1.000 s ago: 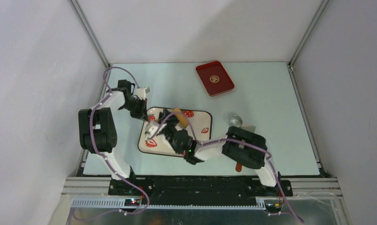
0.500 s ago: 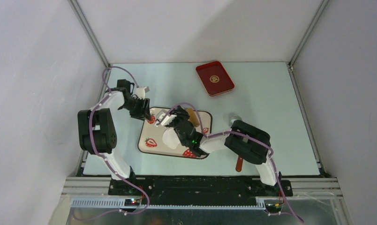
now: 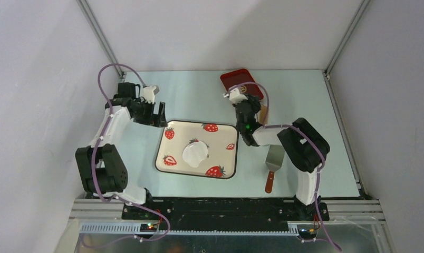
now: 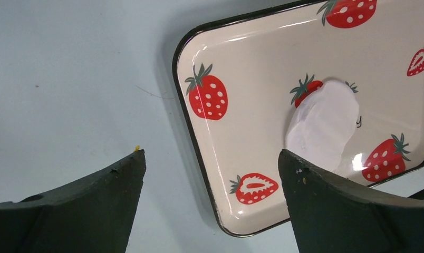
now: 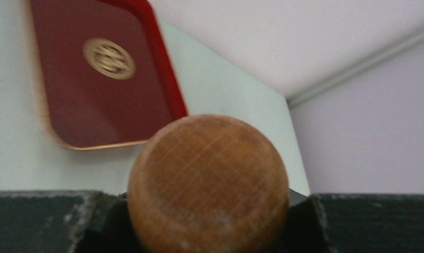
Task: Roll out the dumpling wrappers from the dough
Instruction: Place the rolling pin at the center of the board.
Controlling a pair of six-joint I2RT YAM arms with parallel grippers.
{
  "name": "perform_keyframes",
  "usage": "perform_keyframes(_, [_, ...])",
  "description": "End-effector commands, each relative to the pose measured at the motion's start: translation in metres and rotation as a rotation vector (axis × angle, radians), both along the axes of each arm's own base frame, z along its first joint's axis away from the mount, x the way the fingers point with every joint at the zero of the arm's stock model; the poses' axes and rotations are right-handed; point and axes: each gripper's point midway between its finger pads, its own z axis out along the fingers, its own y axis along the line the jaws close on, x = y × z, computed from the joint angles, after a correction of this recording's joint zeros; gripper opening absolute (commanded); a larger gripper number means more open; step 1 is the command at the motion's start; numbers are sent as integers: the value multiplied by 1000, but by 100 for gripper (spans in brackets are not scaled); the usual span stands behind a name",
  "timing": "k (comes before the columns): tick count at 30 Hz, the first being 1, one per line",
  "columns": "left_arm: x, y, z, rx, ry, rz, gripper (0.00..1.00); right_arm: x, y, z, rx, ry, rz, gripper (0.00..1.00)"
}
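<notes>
- The bench [image 3: 315, 132] carries two trays and a tool, with both arms raised clear of the dough.
- The strawberry tray [image 4: 252, 79] sits mid-bench. The left pincer [image 4: 210, 158] hangs over its 10 o'clock corner, jaws wide apart and holding nothing.
- The red tray [image 5: 83, 100] lies toward 1 o'clock. The right pincer [image 5: 207, 221] hovers beside it, clamped on the round wooden end of a rolling pin [image 5: 207, 179].
- A spatula [image 3: 272, 163] rests on the bench at the strawberry tray's 4 o'clock.
- One white wrapper [image 4: 323, 126] lies flat near the tray's middle, partly over a printed berry. It looks pressed thin, though its thickness is hard to judge from above.
- The rolling of this piece seems done. Next, probably, park the pin, then lift the wrapper gently by its edge without tearing it.
</notes>
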Motion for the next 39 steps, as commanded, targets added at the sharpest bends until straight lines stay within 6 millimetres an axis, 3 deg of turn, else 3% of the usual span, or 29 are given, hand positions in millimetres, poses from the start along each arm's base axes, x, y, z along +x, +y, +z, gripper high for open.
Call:
perform_keyframes(1, [5, 8, 28, 49, -105, -20, 100, 18, -77, 1, -26, -56, -274, 0])
perform_keyframes(6, [-3, 3, 40, 30, -141, -32, 100, 31, -129, -12, -83, -21, -386, 0])
perform_keyframes(10, [-9, -7, 46, -16, -157, -54, 100, 36, -148, -32, -122, 22, -408, 1])
perform_keyframes(17, [-9, -5, 29, -13, -124, -33, 100, 41, -146, -62, -168, 82, -354, 12])
perform_keyframes(24, [14, 21, 6, 86, -71, 93, 100, 41, -125, -77, -128, 155, -256, 30])
perform_keyframes(32, [28, 40, -33, 191, 26, 172, 100, 37, -94, -64, -79, 158, -163, 53])
perform_keyframes(34, [30, 41, -38, 196, 36, 179, 100, 38, -89, -51, -74, 133, -146, 60])
perform_keyframes(36, [32, 41, -41, 199, 46, 181, 100, 37, -84, -33, -76, 107, -130, 73])
perform_keyframes(37, [33, 40, -43, 203, 49, 180, 100, 37, -82, -17, -59, 83, -123, 85])
perform_keyframes(38, [35, 40, -44, 204, 53, 181, 100, 35, -79, -14, -62, 99, -109, 89])
perform_keyframes(39, [35, 39, -45, 209, 55, 180, 100, 33, -78, 5, -23, 73, -103, 94])
